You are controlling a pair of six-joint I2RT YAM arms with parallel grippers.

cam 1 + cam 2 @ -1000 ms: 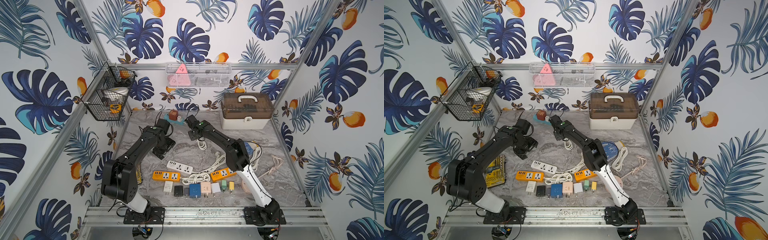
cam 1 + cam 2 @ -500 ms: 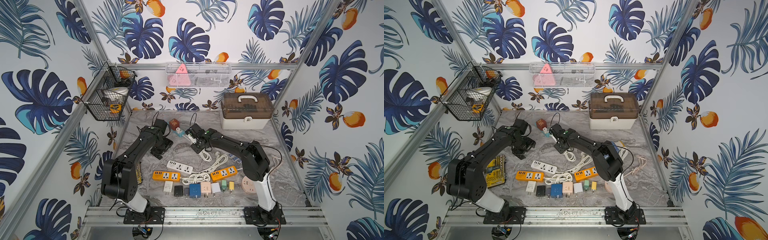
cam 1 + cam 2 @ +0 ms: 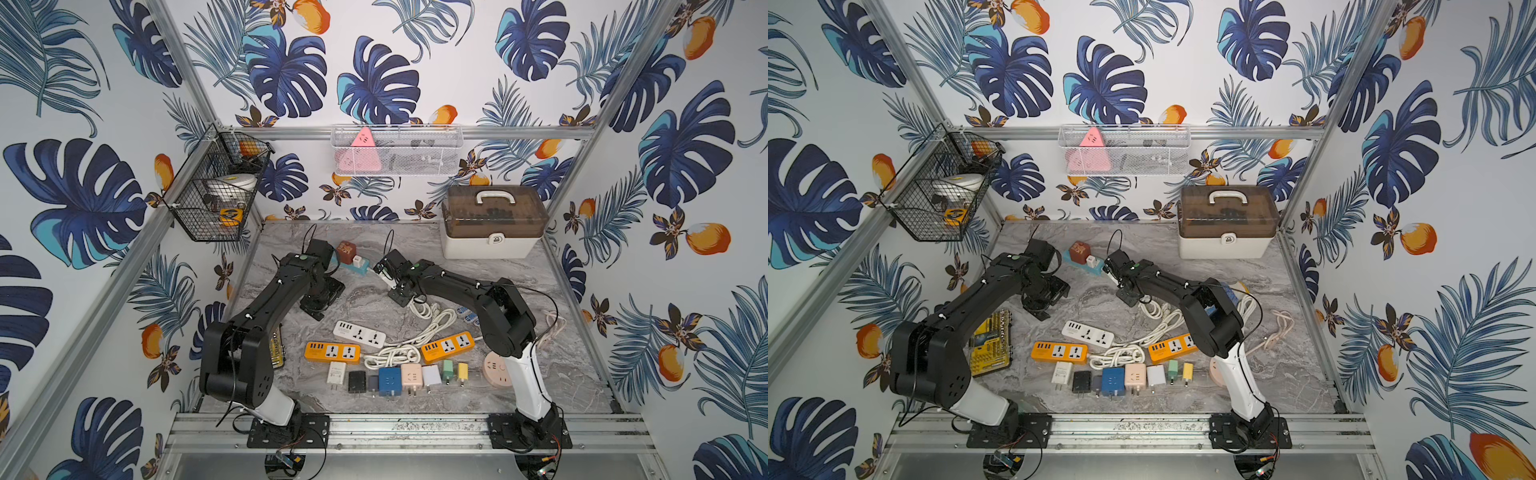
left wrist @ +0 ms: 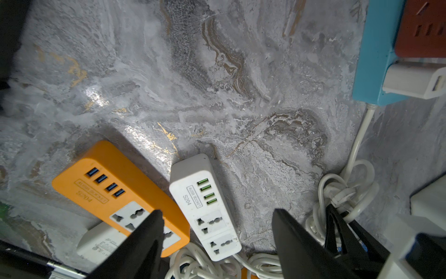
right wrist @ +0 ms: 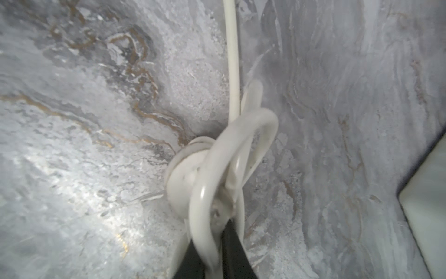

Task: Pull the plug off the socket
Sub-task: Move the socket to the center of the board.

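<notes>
Plug (image 4: 410, 81) on socket (image 4: 372, 53) edge; right end effector (image 5: 211, 239) clamps cord (image 5: 233, 60), left end effector (image 4: 216, 212) wide.

Right wrist view: the knotted white power cable (image 5: 217, 169) is motion-blurred and covers the tips of the right gripper (image 5: 212, 238), whose black fingers (image 5: 235, 256) run off the frame. Left wrist view: the blue plastic power strip (image 4: 374, 60), rust-red cube adapter (image 4: 422, 26) and white plug-in charger (image 4: 415, 79) are cropped. In a top view, the right arm (image 3: 1183, 291) hides most of the round pink socket (image 3: 1214, 374) near the tabletop's front edge.
</notes>
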